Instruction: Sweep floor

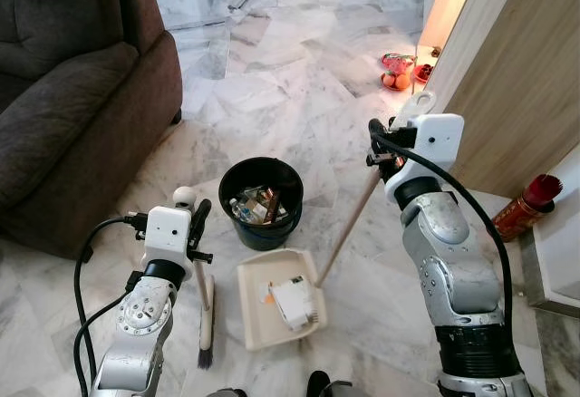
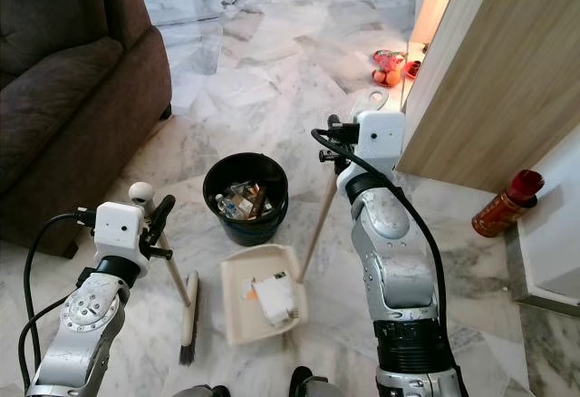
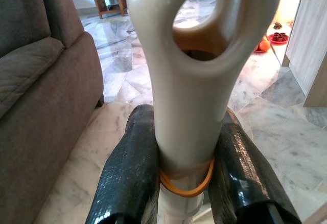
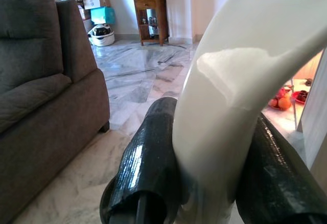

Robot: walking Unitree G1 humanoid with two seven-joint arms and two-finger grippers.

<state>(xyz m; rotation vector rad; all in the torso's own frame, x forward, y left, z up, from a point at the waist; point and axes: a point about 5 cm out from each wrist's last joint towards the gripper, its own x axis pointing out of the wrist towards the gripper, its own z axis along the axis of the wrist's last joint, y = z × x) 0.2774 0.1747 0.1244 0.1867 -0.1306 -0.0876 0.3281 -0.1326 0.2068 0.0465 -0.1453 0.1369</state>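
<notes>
A short broom (image 1: 205, 317) stands on the marble floor at my lower left, bristles down. My left gripper (image 1: 194, 227) is shut on its cream handle (image 3: 196, 86), black fingers (image 3: 127, 175) pressing either side. A cream dustpan (image 1: 256, 311) lies flat in front of me and holds a white crumpled piece of litter (image 1: 294, 302). Its long wooden handle (image 1: 348, 227) slants up to my right gripper (image 1: 388, 149), which is shut on the white grip (image 4: 230, 111). Just beyond the pan stands a black bin (image 1: 261, 203) with several bits of rubbish inside.
A dark brown sofa (image 1: 72, 98) fills the left side. A wooden cabinet (image 1: 517, 80) runs along the right, with a red cylindrical can (image 1: 526, 205) and a white ledge (image 1: 564, 234) beside it. A plate of fruit (image 1: 396, 72) sits on the floor farther back. Open marble floor stretches ahead.
</notes>
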